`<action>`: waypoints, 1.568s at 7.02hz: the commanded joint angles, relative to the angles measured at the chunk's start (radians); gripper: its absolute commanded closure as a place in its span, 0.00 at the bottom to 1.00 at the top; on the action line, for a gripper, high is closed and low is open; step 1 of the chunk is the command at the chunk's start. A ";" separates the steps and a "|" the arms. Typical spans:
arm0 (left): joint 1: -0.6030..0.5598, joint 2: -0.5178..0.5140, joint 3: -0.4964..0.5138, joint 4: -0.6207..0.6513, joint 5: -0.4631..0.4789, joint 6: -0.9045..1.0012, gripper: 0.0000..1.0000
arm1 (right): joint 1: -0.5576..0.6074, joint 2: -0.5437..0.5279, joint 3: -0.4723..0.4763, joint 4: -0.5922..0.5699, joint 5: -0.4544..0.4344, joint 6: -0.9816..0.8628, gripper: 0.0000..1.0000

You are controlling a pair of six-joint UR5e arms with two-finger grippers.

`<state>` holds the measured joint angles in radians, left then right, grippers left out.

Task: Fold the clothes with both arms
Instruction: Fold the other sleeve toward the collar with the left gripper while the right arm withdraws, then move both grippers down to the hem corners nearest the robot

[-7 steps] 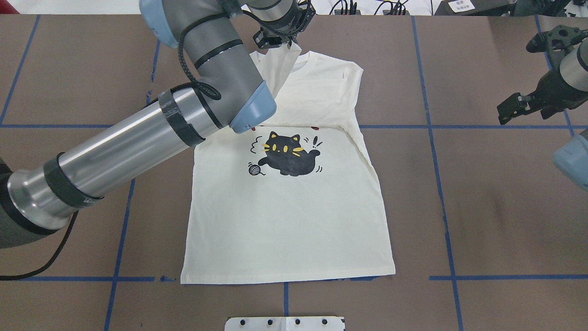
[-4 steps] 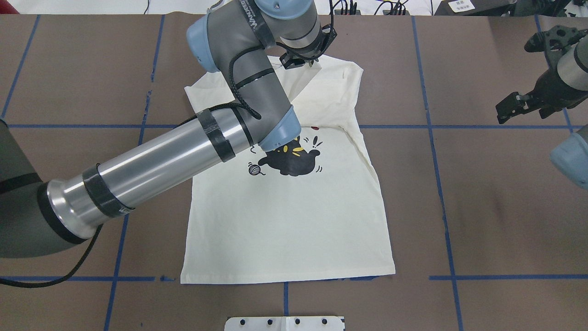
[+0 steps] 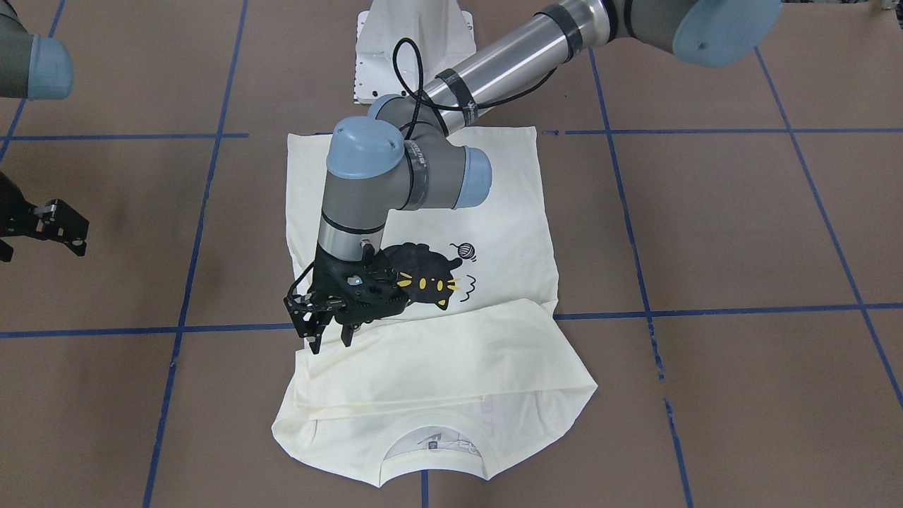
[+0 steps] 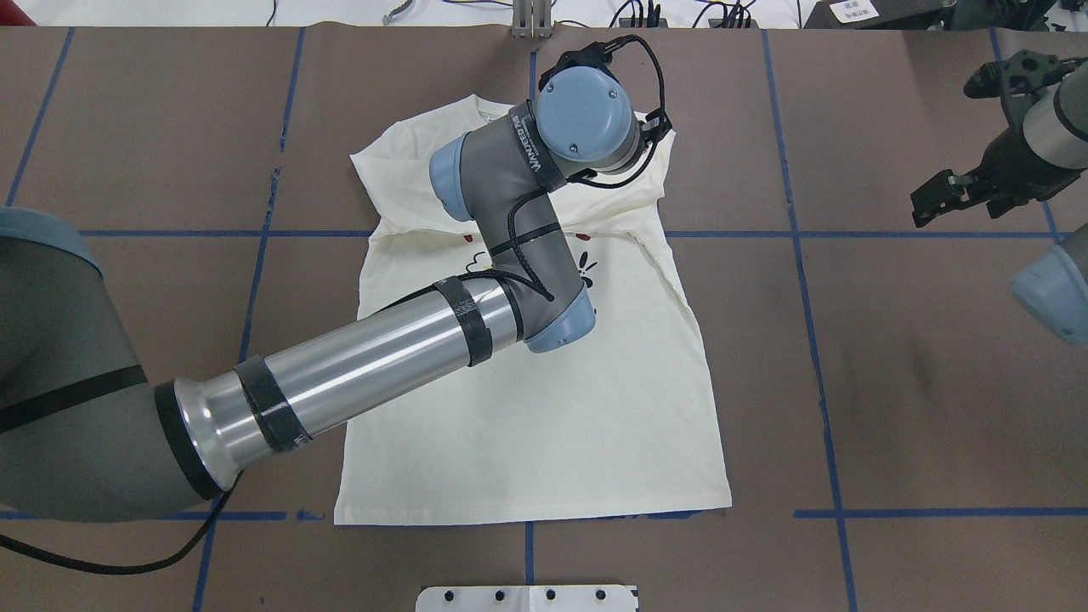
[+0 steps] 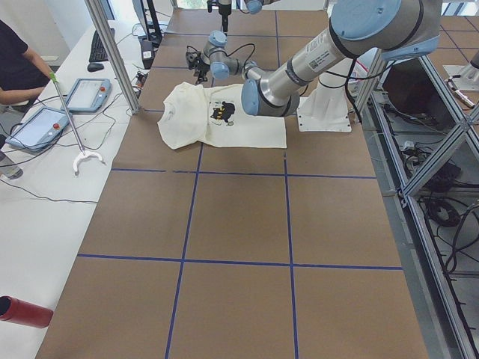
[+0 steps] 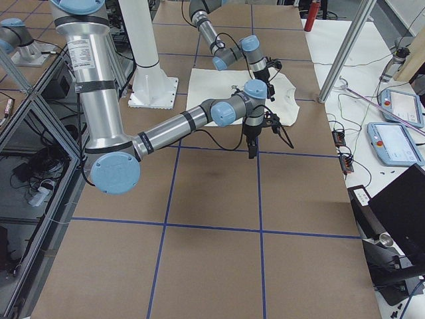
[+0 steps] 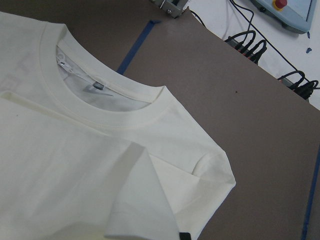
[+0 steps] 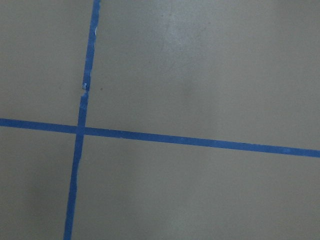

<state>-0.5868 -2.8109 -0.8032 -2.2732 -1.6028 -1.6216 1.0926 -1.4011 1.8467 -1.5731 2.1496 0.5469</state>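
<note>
Fingers (image 3: 313,337) of my left gripper (image 3: 329,339) point down, poised just above the cloth, just past the cat print (image 3: 423,279) on its collar side. They stand apart, and I see no cloth pinched between them, so I read them as released. In the wrist view only a dark tip shows at the bottom edge.

One cream-white shirt (image 4: 527,425) lies spread on the brown bench (image 4: 892,382), print side up, with the cat print near its middle. A long sleeve (image 3: 458,331) lies folded flat across the chest, between the cat print and the collar (image 7: 115,120). It covers most of the red lettering (image 4: 582,236) beside the cat. On the other side of the cat print, the shirt's edge is turned inward along a slanting crease.

My right gripper (image 4: 952,191) hangs over bare bench, well apart from the cat print and clear of the shirt. Its fingers are parted.

By my judgement the sleeves are folded in and the shirt is narrowed. The body is not yet folded: the cloth from the cat print to the hem (image 4: 527,508) lies at full length. What remains is bringing hem and collar together, likely with both arms.
</note>
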 commanded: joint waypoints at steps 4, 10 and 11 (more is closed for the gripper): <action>-0.004 0.199 -0.293 0.102 -0.132 0.063 0.00 | -0.118 -0.016 0.011 0.268 0.004 0.340 0.00; -0.001 0.797 -1.257 0.536 -0.151 0.371 0.00 | -0.799 -0.058 0.189 0.306 -0.512 1.009 0.00; 0.002 0.791 -1.271 0.566 -0.151 0.370 0.00 | -0.833 -0.059 0.186 0.306 -0.527 1.024 0.00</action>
<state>-0.5876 -2.0296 -2.0354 -1.7453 -1.7523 -1.2533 0.3361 -1.4583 2.0299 -1.2668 1.6733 1.5218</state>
